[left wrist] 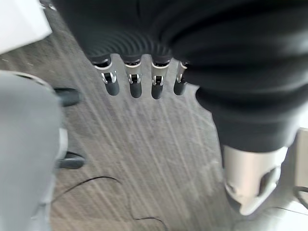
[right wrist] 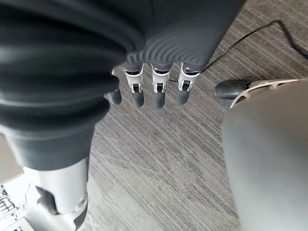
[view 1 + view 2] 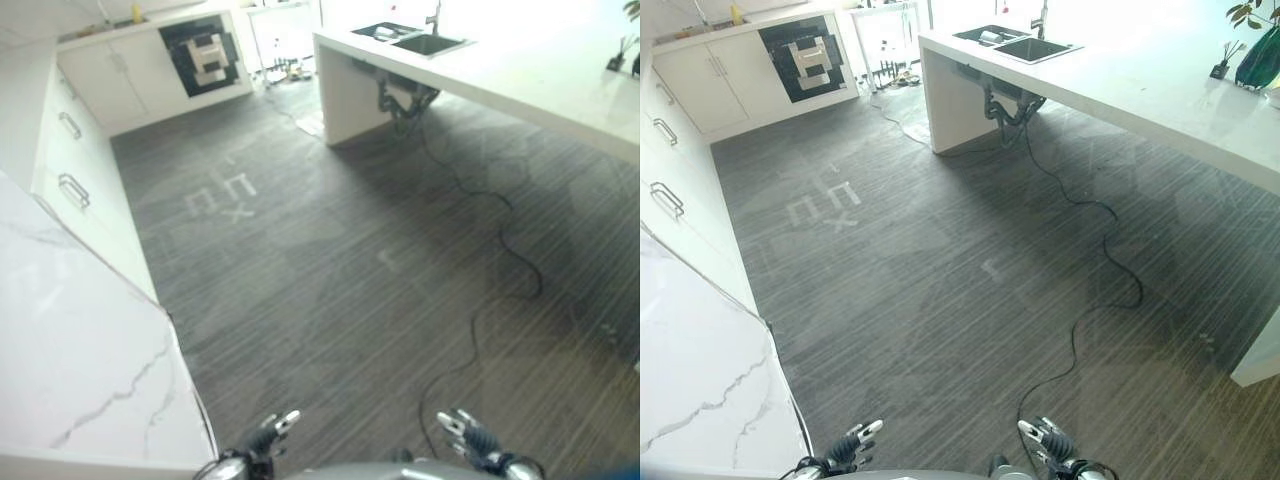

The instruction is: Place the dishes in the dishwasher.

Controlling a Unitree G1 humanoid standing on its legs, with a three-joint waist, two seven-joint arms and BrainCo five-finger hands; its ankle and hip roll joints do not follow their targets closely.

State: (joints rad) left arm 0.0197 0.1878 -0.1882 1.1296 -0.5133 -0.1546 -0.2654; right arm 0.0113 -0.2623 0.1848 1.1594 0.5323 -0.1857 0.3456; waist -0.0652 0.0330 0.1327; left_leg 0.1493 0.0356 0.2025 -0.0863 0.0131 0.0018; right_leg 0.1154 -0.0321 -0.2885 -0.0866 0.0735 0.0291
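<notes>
Both hang low and empty — the left robot hand [image 3: 268, 436] and the right robot hand [image 3: 470, 436], fingers relaxed and apart, nothing between them but grey floor [image 3: 340, 270]. Just beside the left robot hand runs a marble bench [image 3: 70, 360]. Far ahead of the right one stands a long white bench [image 3: 1160, 90] with a sink [image 3: 1025, 45]; something pale, maybe a dish, lies there, too small to tell. No dishwasher is plain to see. I judge this the approach step — next calls for walking to the sink.
</notes>
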